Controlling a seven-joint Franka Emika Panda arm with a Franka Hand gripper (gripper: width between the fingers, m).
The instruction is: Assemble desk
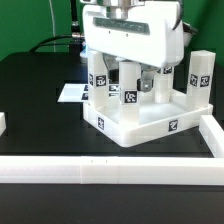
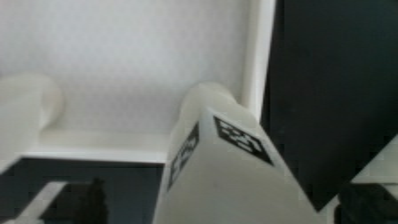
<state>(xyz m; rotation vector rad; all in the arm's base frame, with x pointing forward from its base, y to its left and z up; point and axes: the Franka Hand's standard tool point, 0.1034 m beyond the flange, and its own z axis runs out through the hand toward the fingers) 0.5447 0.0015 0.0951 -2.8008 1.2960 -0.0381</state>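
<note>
The desk top (image 1: 140, 130) lies upside down on the black table, a white tray with tags on its front wall. White block legs stand up from it at the exterior view's left (image 1: 98, 72) and right (image 1: 200, 72). My gripper (image 1: 132, 84) hangs over the tray, its fingers either side of another upright leg (image 1: 129, 97). In the wrist view that tagged leg (image 2: 228, 150) runs down between the dark fingers (image 2: 71, 203) into the white tray (image 2: 134, 60). Dark gaps show between the leg and each finger, so the jaws stand open around it.
Long white border bars run along the front (image 1: 110, 170) and at the exterior view's right (image 1: 214, 135) and left (image 1: 3, 124). The marker board (image 1: 70, 92) lies flat behind the desk's left corner. Cables hang at the back.
</note>
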